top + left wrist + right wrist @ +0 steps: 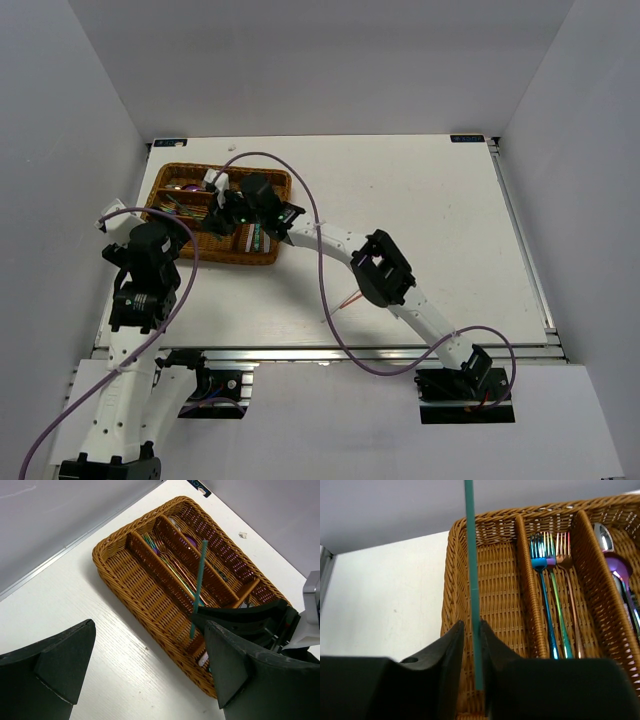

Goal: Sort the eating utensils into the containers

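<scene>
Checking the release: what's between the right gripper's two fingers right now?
A thin teal chopstick, upright between the fingers of the right gripper, over the wicker tray's end compartment; the right wrist view shows it.

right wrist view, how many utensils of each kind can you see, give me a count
forks: 3
spoons: at least 3
chopsticks: 1
total: at least 7
</scene>
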`<move>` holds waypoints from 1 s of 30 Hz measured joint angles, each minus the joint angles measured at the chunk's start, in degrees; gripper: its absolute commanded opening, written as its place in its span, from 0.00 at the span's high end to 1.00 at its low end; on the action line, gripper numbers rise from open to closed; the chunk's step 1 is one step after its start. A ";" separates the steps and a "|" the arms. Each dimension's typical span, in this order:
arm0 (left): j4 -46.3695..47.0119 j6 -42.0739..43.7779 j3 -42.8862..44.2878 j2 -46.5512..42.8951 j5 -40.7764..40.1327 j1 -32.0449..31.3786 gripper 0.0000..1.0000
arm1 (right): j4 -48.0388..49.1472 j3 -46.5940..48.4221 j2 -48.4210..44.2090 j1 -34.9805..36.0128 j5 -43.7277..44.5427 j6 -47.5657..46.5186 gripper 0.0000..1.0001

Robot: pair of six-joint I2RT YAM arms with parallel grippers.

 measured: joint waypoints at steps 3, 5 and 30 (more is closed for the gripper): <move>0.00 0.24 0.00 -0.22 0.09 -0.07 0.02 | -0.22 0.00 0.00 0.55 1.14 -1.60 0.48; 0.00 0.33 0.00 -0.35 0.11 -0.11 0.02 | -0.42 -0.07 0.00 0.72 1.84 -2.25 0.39; 0.79 -12.68 13.97 36.50 2.60 -38.07 0.02 | -19.43 -77.46 -88.15 -27.61 46.38 19.65 0.11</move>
